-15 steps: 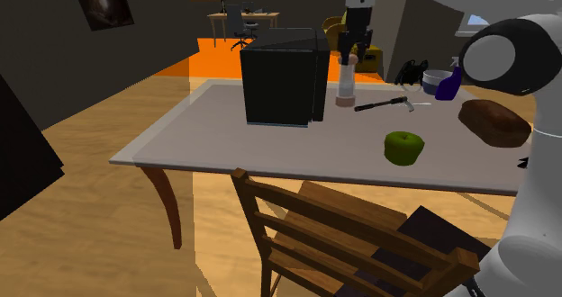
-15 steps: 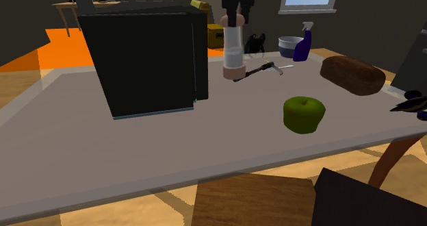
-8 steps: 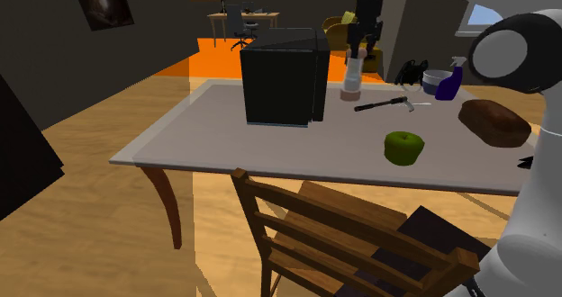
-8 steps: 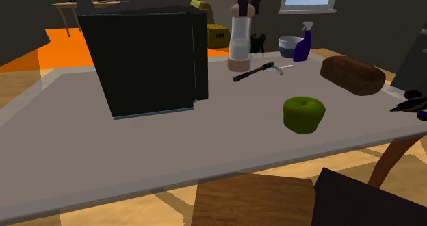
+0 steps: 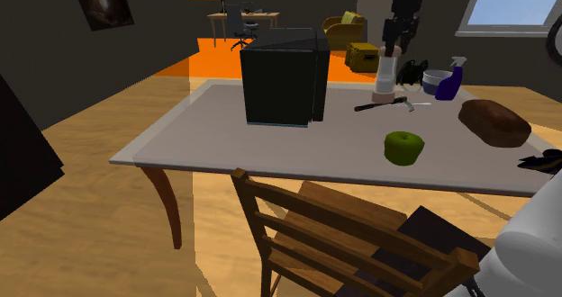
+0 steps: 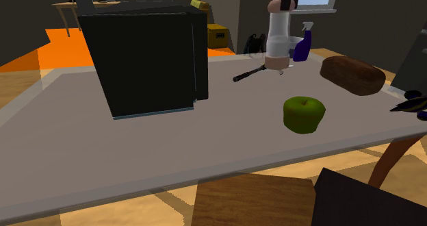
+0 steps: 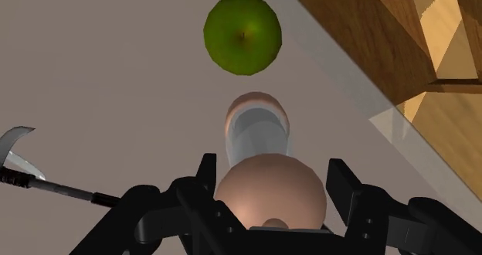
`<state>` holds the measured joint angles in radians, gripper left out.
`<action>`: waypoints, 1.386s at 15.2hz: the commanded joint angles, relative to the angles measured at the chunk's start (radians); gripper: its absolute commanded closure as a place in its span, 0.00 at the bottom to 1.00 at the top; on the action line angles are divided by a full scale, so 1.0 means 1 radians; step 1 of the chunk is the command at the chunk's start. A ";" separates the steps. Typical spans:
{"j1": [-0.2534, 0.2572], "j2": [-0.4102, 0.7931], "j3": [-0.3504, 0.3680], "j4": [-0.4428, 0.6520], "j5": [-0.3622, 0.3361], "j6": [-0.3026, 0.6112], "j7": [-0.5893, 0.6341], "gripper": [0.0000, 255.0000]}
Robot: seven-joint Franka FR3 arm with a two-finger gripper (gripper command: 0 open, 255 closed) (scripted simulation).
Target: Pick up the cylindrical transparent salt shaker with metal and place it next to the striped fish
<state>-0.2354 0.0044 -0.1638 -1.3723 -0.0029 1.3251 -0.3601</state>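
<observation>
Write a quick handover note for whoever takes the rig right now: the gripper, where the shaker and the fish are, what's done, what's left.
Gripper: shut on the salt shaker, clasping its top.
Shaker: upright, apparently lifted clear of the table, near the black-handled tool.
Striped fish: dark shape at the table's edge on the shoulder view's right, past the brown loaf and the green apple.
Done: grasp and lift.
Left: carry the shaker across to the fish, set it down beside it, release.
</observation>
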 commanded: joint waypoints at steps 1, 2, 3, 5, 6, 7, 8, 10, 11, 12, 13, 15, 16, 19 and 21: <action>-0.015 -0.062 -0.015 -0.068 -0.012 0.007 -0.034 1.00; -0.022 -0.089 -0.023 -0.095 -0.019 0.007 -0.049 1.00; -0.030 -0.115 -0.031 -0.119 -0.025 0.006 -0.065 1.00; -0.044 -0.164 -0.047 -0.162 -0.039 0.003 -0.097 1.00; -0.051 -0.187 -0.056 -0.182 -0.046 0.000 -0.114 1.00; -0.058 -0.209 -0.065 -0.200 -0.054 -0.003 -0.131 1.00; -0.066 -0.230 -0.074 -0.216 -0.062 -0.007 -0.148 1.00; -0.081 -0.270 -0.094 -0.244 -0.078 -0.016 -0.184 1.00; -0.088 -0.289 -0.104 -0.256 -0.087 -0.021 -0.202 1.00; -0.095 -0.306 -0.115 -0.267 -0.096 -0.026 -0.221 1.00; -0.103 -0.323 -0.126 -0.277 -0.105 -0.031 -0.240 1.00; -0.117 -0.354 -0.148 -0.292 -0.123 -0.043 -0.279 1.00; -0.124 -0.369 -0.160 -0.297 -0.133 -0.049 -0.299 1.00; -0.146 -0.406 -0.198 -0.307 -0.163 -0.068 -0.362 1.00; -0.159 -0.426 -0.225 -0.308 -0.183 -0.080 -0.406 1.00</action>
<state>-0.3880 -0.4131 -0.3748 -1.6816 -0.1760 1.2511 -0.7421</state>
